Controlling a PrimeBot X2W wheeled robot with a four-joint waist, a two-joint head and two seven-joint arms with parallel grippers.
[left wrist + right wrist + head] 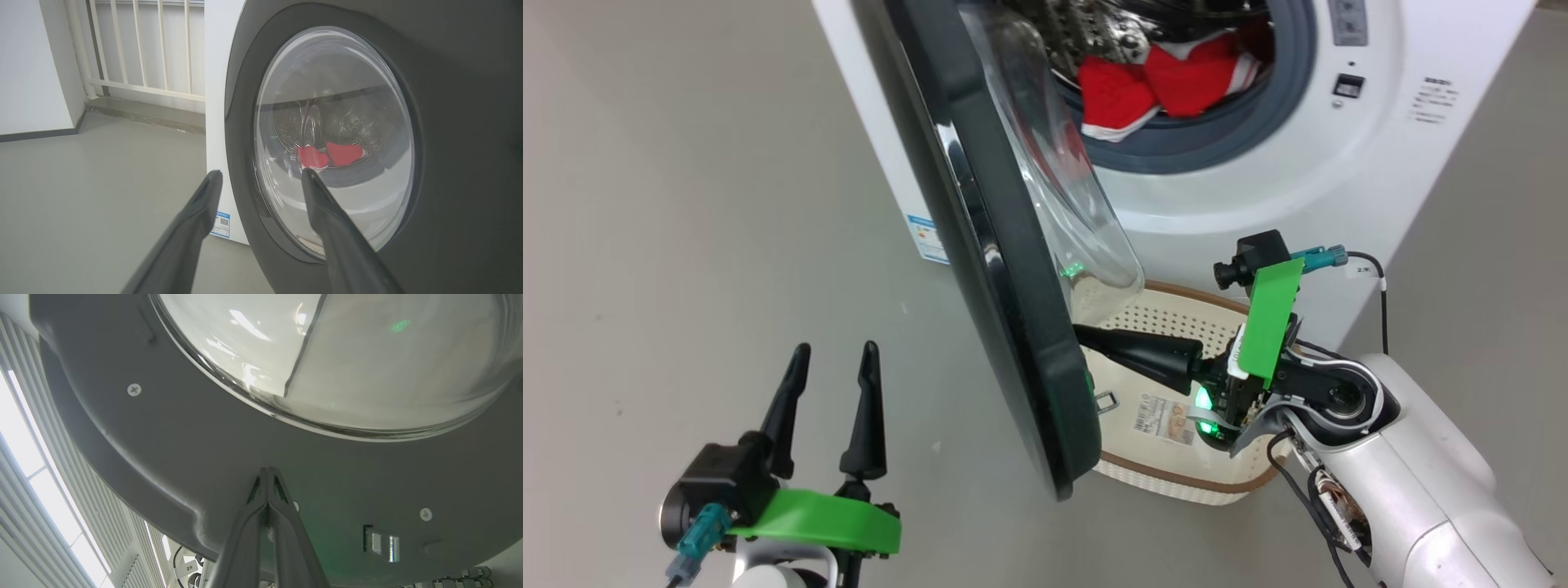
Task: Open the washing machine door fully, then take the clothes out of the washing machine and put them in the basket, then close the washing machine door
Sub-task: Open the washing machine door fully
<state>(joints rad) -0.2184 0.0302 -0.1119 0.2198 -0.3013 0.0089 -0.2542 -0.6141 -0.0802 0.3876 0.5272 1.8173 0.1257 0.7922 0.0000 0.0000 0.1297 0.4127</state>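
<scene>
The washing machine door (1005,269) stands partly open, its black rim edge-on to the head view, glass bowl bulging toward the drum. My right gripper (1086,333) is shut, its tips pressed against the door's grey inner face (171,457) below the glass bowl (367,355). Red clothes (1168,77) with white trim lie at the mouth of the washing machine (1258,180). The basket (1176,482) sits on the floor under the door and my right arm. My left gripper (837,351) hangs open outside the door; in its view only the right finger overlaps the glass (335,134).
Grey floor (686,204) spreads out to the left of the machine. A white railing (139,53) and a white wall (28,61) stand beyond the machine's side. A door latch catch (380,543) sits on the inner rim near my right fingers.
</scene>
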